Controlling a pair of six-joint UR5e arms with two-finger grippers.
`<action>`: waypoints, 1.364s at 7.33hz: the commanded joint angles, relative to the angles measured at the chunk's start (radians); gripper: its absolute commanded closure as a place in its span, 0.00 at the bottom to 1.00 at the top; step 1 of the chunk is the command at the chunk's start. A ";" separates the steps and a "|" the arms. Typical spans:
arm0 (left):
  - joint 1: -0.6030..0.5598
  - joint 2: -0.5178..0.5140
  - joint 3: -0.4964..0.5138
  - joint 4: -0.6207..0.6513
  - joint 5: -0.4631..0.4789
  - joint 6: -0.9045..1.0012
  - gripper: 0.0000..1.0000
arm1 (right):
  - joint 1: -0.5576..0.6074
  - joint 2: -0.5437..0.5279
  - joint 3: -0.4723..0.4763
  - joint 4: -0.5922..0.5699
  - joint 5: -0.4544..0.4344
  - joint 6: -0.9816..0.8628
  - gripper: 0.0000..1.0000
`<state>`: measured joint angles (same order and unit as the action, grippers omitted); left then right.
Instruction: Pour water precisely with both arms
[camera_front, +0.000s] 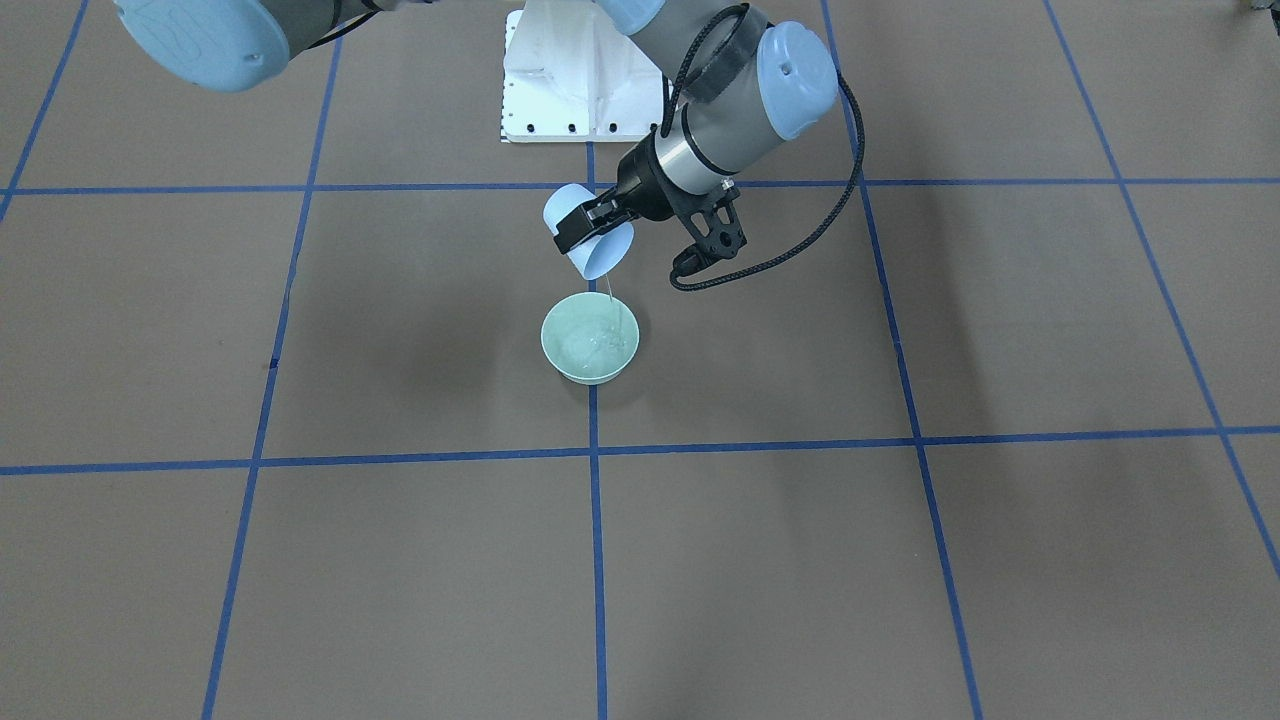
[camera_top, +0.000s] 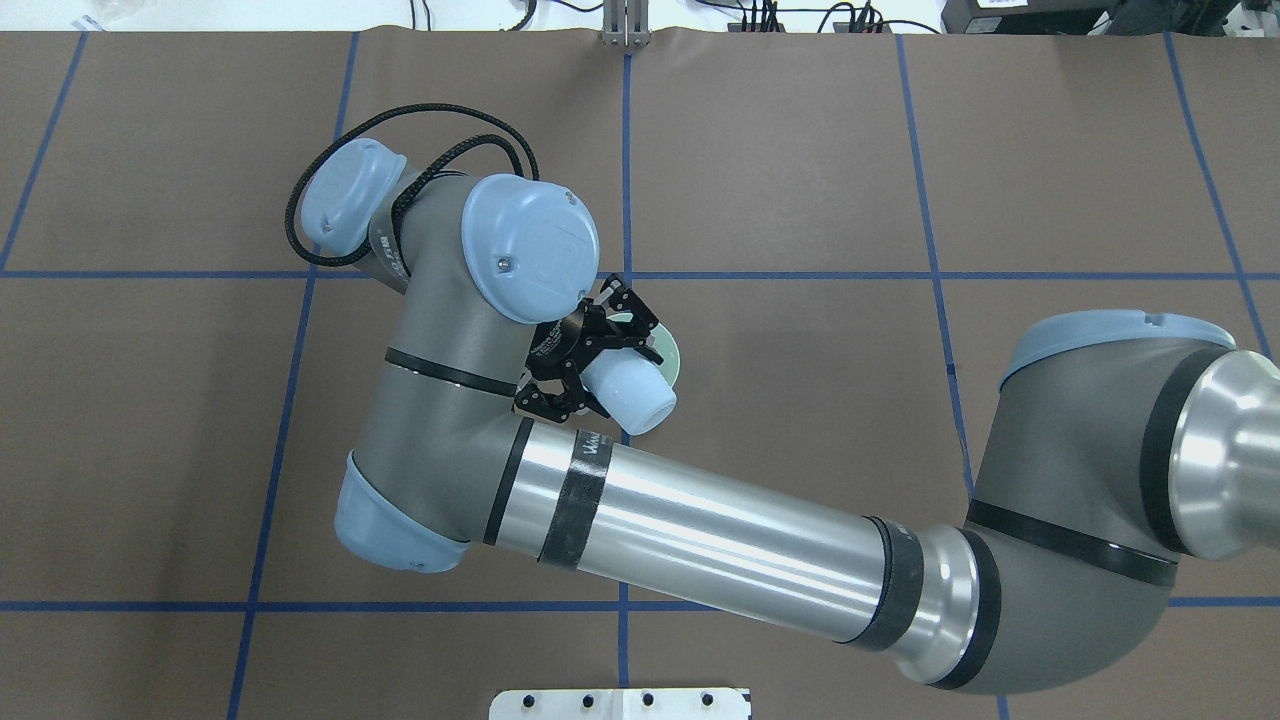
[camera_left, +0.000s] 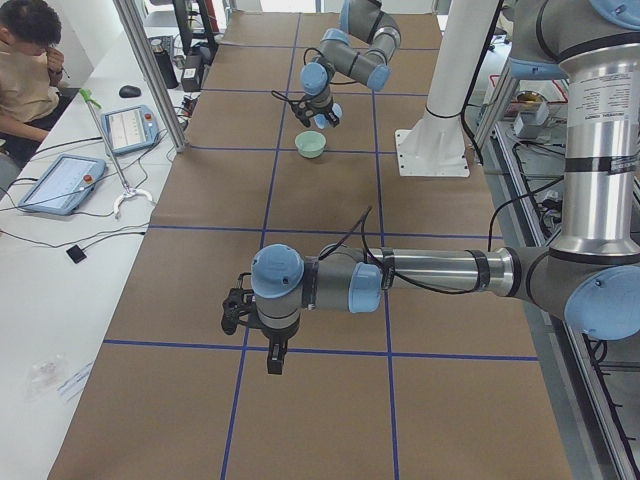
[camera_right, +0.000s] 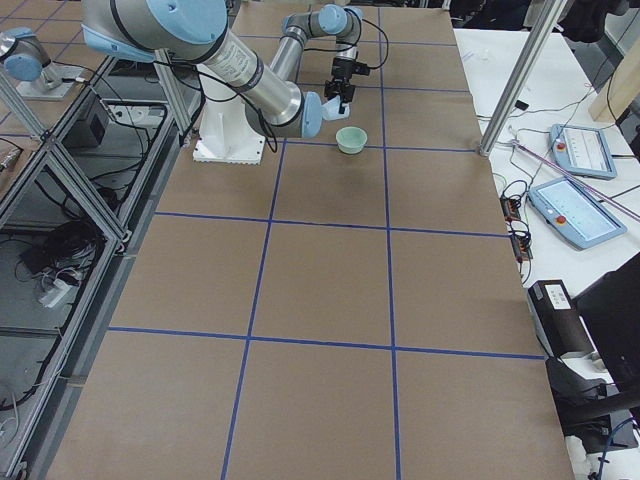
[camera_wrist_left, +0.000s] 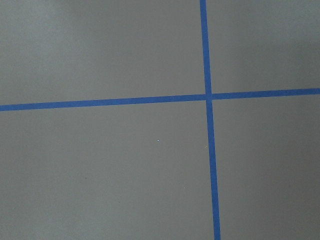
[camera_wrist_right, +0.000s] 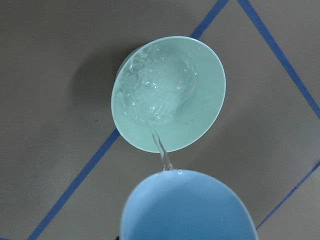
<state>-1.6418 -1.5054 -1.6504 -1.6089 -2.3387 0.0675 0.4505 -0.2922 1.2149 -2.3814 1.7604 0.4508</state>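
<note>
Brown table, blue tape grid. Front view, centre: found right gripper clamped on tilted blue cup, thin water stream dropping into green bowl. Left-side view, lower left: left gripper, grip unreadable. Judged mid-pour; next, steady tilt, then righting cup.

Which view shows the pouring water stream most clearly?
The right wrist-mounted view: the water falls as a thin stream from the blue cup into the green bowl. The front-facing view shows only a faint thread; the others do not resolve it.
</note>
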 joint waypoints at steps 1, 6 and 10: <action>-0.001 -0.001 0.000 0.001 -0.001 0.000 0.00 | 0.008 0.004 -0.003 0.002 -0.001 -0.001 1.00; 0.000 -0.007 0.001 -0.002 -0.001 0.000 0.00 | 0.097 -0.203 0.333 0.119 0.010 0.048 1.00; 0.002 -0.016 -0.026 -0.016 -0.001 -0.011 0.00 | 0.186 -0.612 0.711 0.449 -0.001 0.250 1.00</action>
<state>-1.6409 -1.5168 -1.6665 -1.6218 -2.3393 0.0589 0.6020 -0.7873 1.8432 -2.0398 1.7655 0.6580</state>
